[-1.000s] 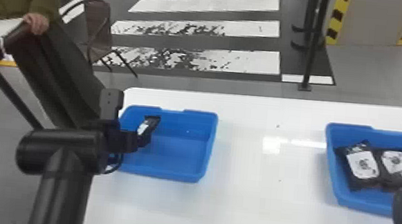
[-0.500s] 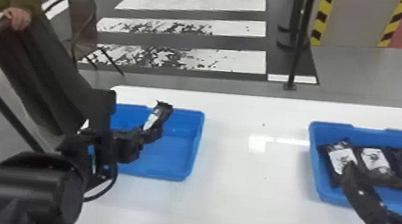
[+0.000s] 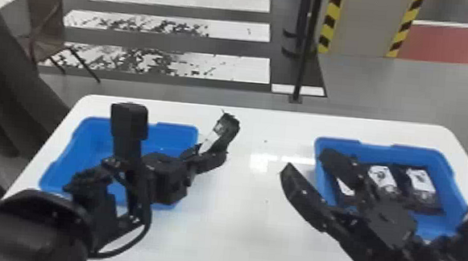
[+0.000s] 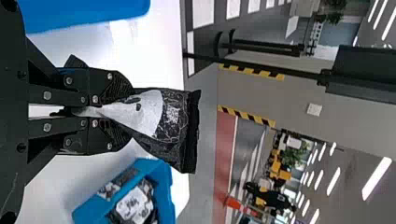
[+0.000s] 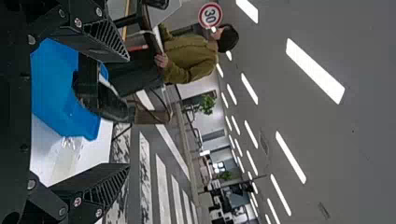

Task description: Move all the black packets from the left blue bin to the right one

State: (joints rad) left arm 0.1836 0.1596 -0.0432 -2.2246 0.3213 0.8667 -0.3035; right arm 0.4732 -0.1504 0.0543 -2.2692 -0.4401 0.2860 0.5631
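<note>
A grey floor (image 3: 370, 87) with white crosswalk stripes (image 3: 238, 70) spreads behind a white table (image 3: 244, 230) with rounded far corners. On the table stand two blue bins well apart, the left blue bin (image 3: 168, 134) and the right one (image 3: 399, 152). Past the table, in the head view, are a brown chair (image 3: 46, 22) at the left and a thin black pole (image 3: 305, 49) nearer the middle. The right gripper (image 3: 304, 162) is wide open with nothing between its fingers; in the head view one finger overlaps the right bin's near-left part and the other lies across the table beside it. The left gripper (image 3: 212, 151) is closed on one end of a black packet (image 3: 229, 127), its fingers nearly together with the pinched end between them. That packet is held tilted in the gap between the bins, nearer the left one, its free end pointing up and away from the fingers. Three more black packets (image 3: 402, 179) lie side by side in the right bin, the leftmost partly covered by the right gripper. Each packet bears a white label (image 3: 381, 175) with dark marks, smallest of all.
</note>
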